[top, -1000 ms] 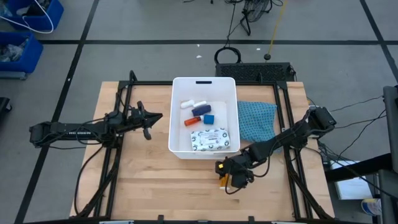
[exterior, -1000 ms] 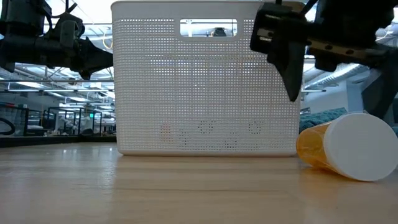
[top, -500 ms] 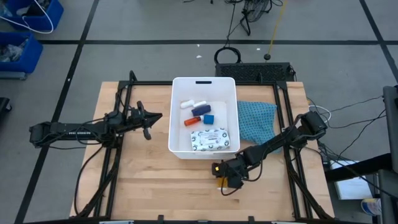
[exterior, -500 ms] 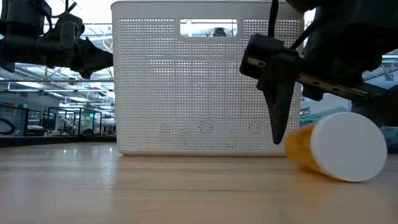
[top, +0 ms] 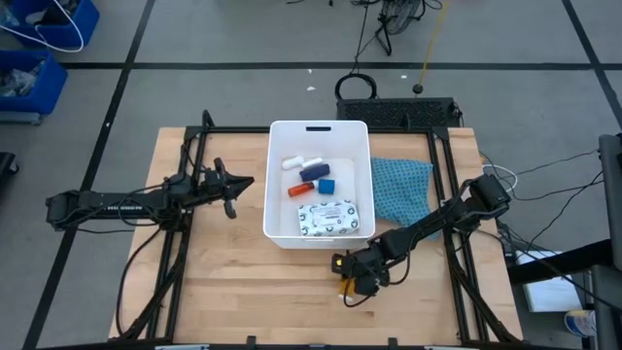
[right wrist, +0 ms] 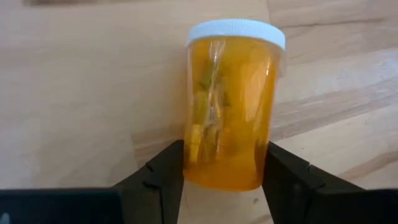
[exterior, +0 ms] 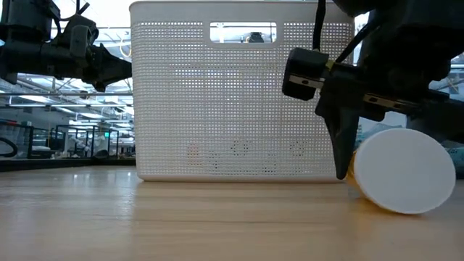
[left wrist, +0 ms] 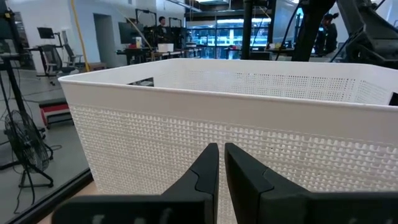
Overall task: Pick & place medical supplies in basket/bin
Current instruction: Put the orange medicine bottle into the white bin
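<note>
Both fingers of the right gripper [right wrist: 222, 163] clasp the orange bottle [right wrist: 228, 102] — squeeze at the base end, squarely — before lifting to the bin [top: 279, 185].

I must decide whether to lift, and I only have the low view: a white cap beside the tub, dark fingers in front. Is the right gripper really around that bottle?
Observer: Yes. In the right wrist view the right gripper has a finger on each side of the orange pill bottle, which lies on its side on the table.
Operator: What is already in the tub?
Observer: From above, the white tub holds a patterned white packet, a small blue cube and a few other small items.
Operator: And the left arm?
Observer: The left gripper hovers, shut, left of the tub.
</note>
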You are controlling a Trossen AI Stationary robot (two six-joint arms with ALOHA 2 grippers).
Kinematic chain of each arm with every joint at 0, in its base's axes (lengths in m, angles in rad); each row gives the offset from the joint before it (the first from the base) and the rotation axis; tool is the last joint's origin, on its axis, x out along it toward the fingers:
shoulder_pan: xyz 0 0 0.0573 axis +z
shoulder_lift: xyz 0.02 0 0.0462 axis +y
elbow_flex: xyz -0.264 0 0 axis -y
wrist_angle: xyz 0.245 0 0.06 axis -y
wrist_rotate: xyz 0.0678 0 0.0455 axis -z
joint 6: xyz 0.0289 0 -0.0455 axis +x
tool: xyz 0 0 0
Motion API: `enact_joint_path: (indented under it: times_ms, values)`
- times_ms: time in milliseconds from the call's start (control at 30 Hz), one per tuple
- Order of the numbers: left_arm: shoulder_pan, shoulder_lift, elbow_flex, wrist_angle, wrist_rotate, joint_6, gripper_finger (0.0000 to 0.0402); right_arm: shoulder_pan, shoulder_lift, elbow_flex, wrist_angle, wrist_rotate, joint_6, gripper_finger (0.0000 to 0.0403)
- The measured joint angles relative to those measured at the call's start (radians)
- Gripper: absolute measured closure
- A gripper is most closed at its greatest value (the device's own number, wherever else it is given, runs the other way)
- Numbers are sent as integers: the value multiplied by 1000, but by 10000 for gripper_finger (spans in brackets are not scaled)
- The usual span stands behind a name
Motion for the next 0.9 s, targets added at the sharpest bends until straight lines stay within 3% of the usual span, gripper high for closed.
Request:
enact_joint_path:
  times_ms: [367, 533, 900]
  values:
    - [0, 0, 0, 0, 0, -6, 369, 2, -175, -3, -2, -15, 214, 222]
    - [0, 0, 0, -1, 1, -7, 369, 2, -326, -3, 4, -15, 272, 238]
    - [0, 0, 0, -3, 2, -10, 369, -29, -705, -2, -15, 38, 513, 236]
